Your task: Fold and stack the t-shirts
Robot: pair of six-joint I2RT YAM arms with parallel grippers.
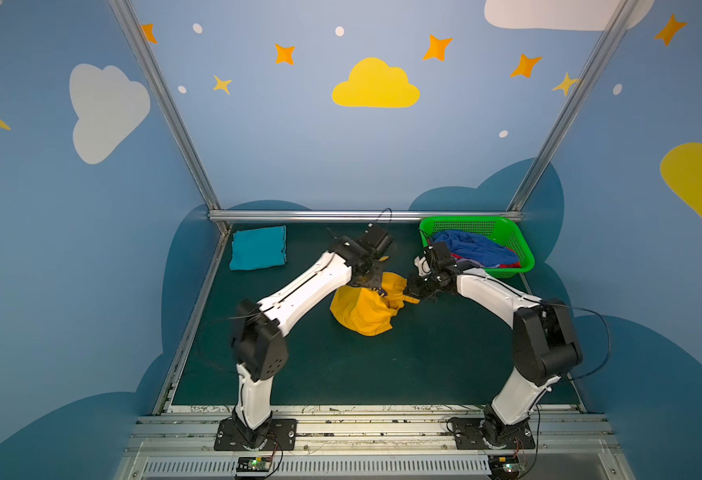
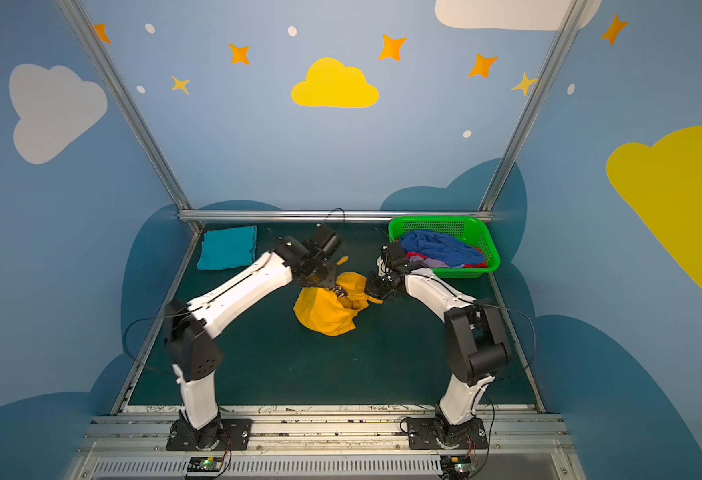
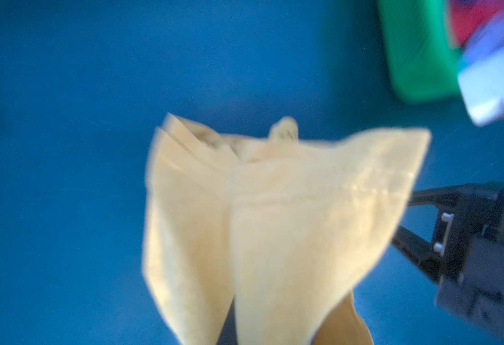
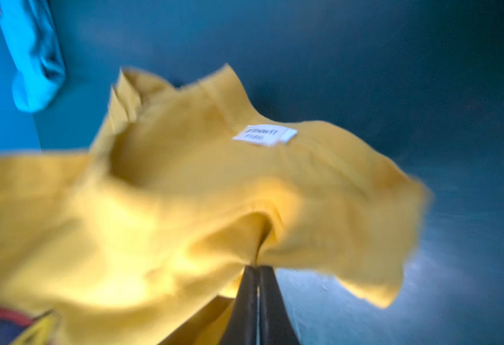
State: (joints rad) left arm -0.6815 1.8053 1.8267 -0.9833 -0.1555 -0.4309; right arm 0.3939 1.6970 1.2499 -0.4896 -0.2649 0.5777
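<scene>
A mustard-yellow t-shirt [image 1: 364, 309] lies bunched in the middle of the dark green table, with navy print showing near its top. My left gripper [image 1: 369, 283] is over its upper left part and shut on it. In the left wrist view the raised yellow cloth [image 3: 274, 224] hides the jaws. My right gripper [image 4: 256, 267] is shut on a fold of the shirt's right edge, near a white label [image 4: 264, 135]. Its fingers [image 3: 433, 194] reach in behind the cloth. A folded teal t-shirt [image 1: 258, 248] lies at the back left.
A bright green basket [image 1: 522, 249] stands at the back right, just behind my right wrist. It holds a blue t-shirt [image 1: 470, 245], a red one [image 1: 512, 264] and a lavender one [image 1: 473, 263]. Metal frame rails edge the table on its left, back and right sides.
</scene>
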